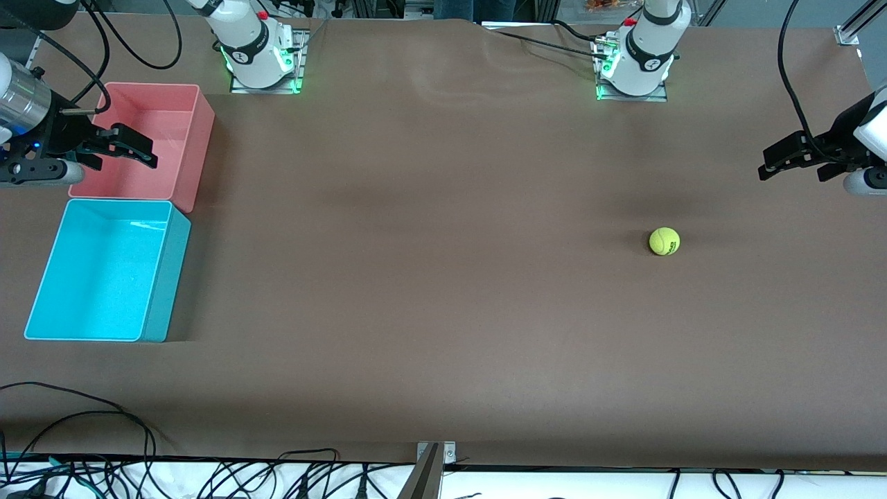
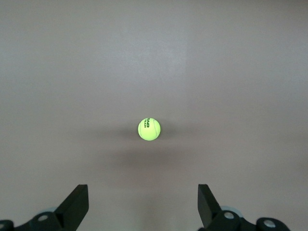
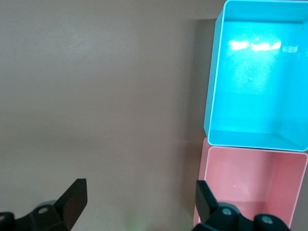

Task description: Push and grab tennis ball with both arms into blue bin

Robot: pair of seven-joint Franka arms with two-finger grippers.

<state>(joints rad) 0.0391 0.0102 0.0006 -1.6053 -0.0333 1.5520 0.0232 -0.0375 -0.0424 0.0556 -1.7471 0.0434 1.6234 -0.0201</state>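
Observation:
The tennis ball (image 1: 664, 241) lies alone on the brown table toward the left arm's end; the left wrist view shows the tennis ball (image 2: 148, 129) with a dark mark. My left gripper (image 1: 766, 163) hangs open in the air at that end of the table, apart from the ball, and nothing is between its fingers (image 2: 142, 188). The blue bin (image 1: 166, 277) stands empty at the right arm's end. My right gripper (image 1: 142, 149) hovers open and empty (image 3: 140, 183) over the edge of the pink bin; its wrist view shows the blue bin (image 3: 219, 48) too.
A pink bin (image 1: 197, 138), also empty, touches the blue bin on the side farther from the front camera; the right wrist view shows the pink bin (image 3: 204, 168) as well. Both arm bases (image 1: 260, 62) (image 1: 634, 69) stand along the table's back. Loose cables (image 1: 208, 475) lie off the near edge.

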